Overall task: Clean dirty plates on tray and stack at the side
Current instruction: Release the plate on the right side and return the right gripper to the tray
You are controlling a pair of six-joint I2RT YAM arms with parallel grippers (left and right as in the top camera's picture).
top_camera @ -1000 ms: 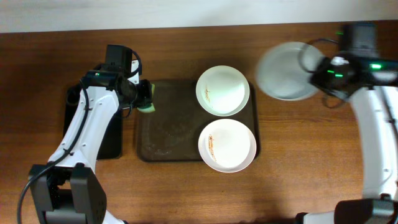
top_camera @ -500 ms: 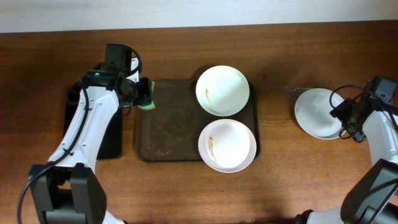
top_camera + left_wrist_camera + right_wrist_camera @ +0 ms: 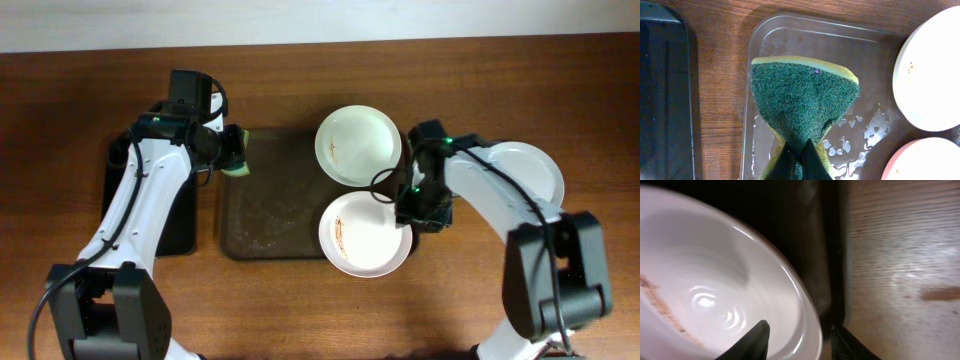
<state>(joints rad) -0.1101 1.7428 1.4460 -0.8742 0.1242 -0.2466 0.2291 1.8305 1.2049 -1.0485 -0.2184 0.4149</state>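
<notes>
Pinching a green-and-yellow sponge point(image 3: 802, 95), the left gripper point(image 3: 799, 161) hangs over the upper left corner of the brown tray point(image 3: 265, 200), fingers squeezed tight on it. Two smeared plates fill the tray's right half: upper plate point(image 3: 358, 145), lower plate point(image 3: 365, 235). Right gripper point(image 3: 800, 336) straddles the lower plate's right rim, fingers spread, one either side. Third plate point(image 3: 530, 165) sits on the table point(image 3: 300, 300), far right of frame.

Parted fingers point(image 3: 757, 340) astride a plate point(image 3: 715, 280) rim
White plate, brown smear at left; dark tray point(image 3: 826, 255) edge just beside it, wooden counter point(image 3: 900, 255) at right.
</notes>
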